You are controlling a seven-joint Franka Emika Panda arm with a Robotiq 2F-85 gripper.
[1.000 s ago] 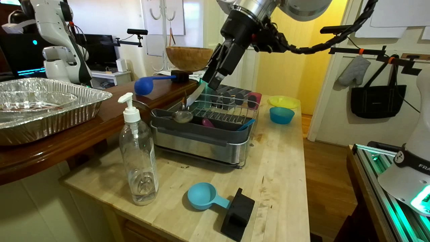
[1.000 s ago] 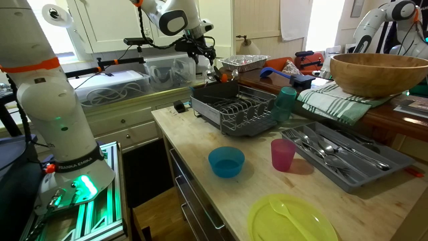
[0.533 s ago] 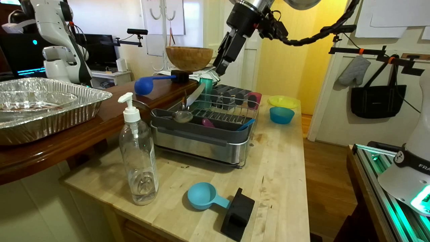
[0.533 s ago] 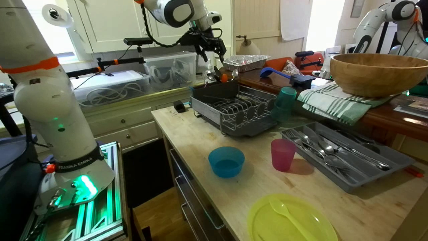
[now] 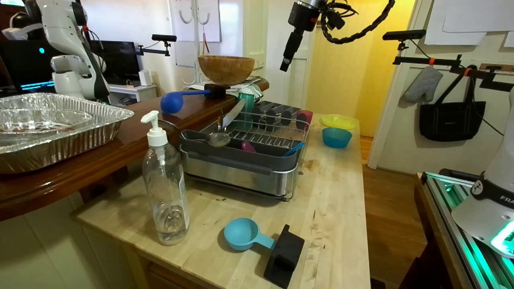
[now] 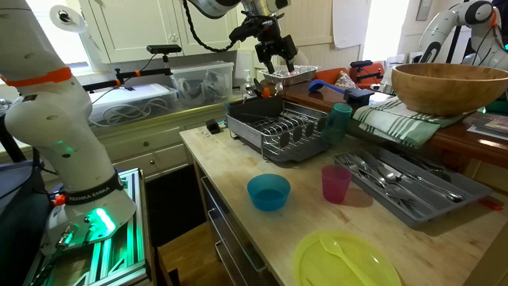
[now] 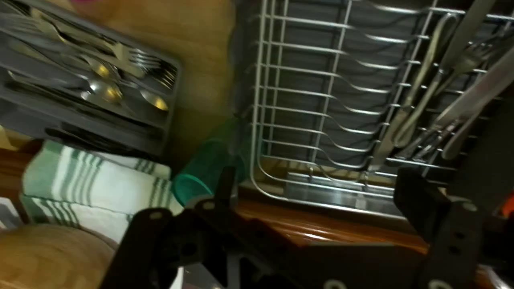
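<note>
My gripper is in the air above the dish rack, pointing down and touching nothing. In an exterior view the gripper shows two separated fingers. In the wrist view the gripper is wide open with nothing between the fingers. The wire rack lies below, with cutlery at its right side. A teal cup stands at the rack's corner, partly behind the left finger; it also shows in an exterior view.
A grey cutlery tray, pink cup, blue bowl and yellow plate are on the counter. A wooden bowl and striped towel are on the raised ledge. A soap bottle and light-blue scoop stand near the rack.
My gripper has risen and moved to the right in both exterior views, over the rack. It stays empty. The rack, cups and cutlery have not moved.
</note>
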